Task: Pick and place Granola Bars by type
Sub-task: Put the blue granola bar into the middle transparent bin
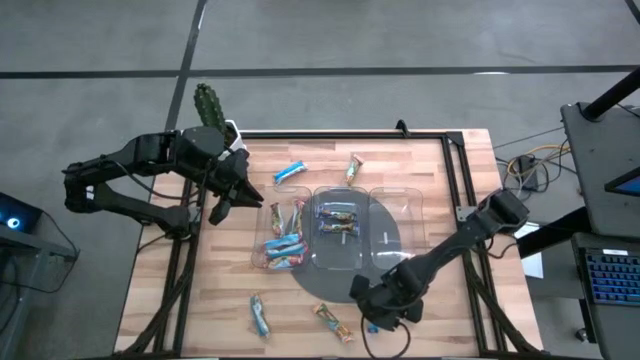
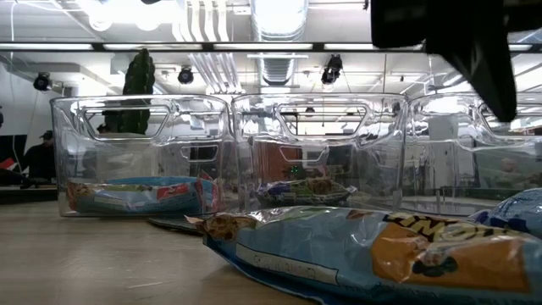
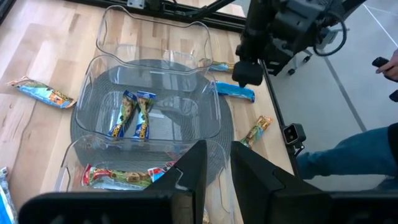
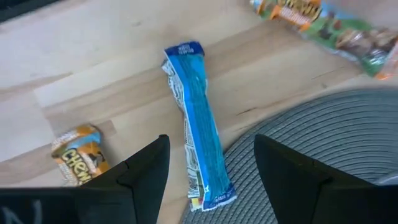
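A clear three-compartment tray (image 1: 395, 210) stands on a grey round mat (image 1: 325, 285) mid-table. Several blue and red bars lie in its left compartment (image 1: 284, 245), and two bars lie in the middle one (image 1: 338, 222). My right gripper (image 4: 211, 168) is open near the table's near edge. Its fingers stand on either side of a blue bar (image 4: 198, 152) without touching it; the bar lies flat, one end on the mat's edge. My left gripper (image 3: 217, 171) is slightly open and empty, above the tray's left side (image 1: 232, 192). Loose bars lie on the table (image 1: 290, 172) (image 1: 353, 168) (image 1: 260, 315) (image 1: 333, 322).
A gold bar (image 4: 78, 152) and a multicoloured bar (image 4: 323, 18) lie on the wood close to my right gripper. A black frame (image 1: 450, 160) runs along the table's far and right edges. A green cactus (image 1: 208, 103) stands at the far left corner. A person's hand (image 3: 388, 65) shows beyond the table.
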Robot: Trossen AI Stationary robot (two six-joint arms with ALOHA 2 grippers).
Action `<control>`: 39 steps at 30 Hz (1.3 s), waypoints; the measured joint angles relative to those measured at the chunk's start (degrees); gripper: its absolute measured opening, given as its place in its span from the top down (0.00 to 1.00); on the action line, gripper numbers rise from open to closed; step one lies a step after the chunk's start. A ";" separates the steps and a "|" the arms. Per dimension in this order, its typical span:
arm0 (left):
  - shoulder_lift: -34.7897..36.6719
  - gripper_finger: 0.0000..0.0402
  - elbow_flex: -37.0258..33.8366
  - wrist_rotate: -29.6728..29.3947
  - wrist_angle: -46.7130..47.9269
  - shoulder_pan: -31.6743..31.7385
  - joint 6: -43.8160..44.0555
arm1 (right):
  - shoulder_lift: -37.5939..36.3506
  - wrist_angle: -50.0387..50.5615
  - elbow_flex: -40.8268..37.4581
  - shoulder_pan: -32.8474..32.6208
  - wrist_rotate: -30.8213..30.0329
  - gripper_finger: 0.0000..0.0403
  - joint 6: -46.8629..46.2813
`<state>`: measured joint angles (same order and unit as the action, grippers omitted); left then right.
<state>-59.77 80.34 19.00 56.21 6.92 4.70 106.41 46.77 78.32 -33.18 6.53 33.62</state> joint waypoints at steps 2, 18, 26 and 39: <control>0.00 0.86 0.00 0.00 -0.02 0.00 -0.01 | 1.00 0.01 0.00 0.02 -0.03 0.44 -0.01; 0.00 0.86 0.00 0.01 -0.02 0.00 -0.36 | 10.03 -0.63 0.09 0.04 -0.06 0.45 -0.50; 0.00 0.86 0.00 0.00 0.00 0.00 -0.40 | 10.09 -1.11 0.09 0.08 -0.09 0.58 -0.43; 0.00 0.86 0.00 0.00 0.01 0.00 -0.34 | 9.70 -0.37 0.13 0.08 0.61 0.88 -2.18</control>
<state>-59.77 80.34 19.00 56.21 6.92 4.36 116.12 46.40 78.46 -33.11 7.14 31.44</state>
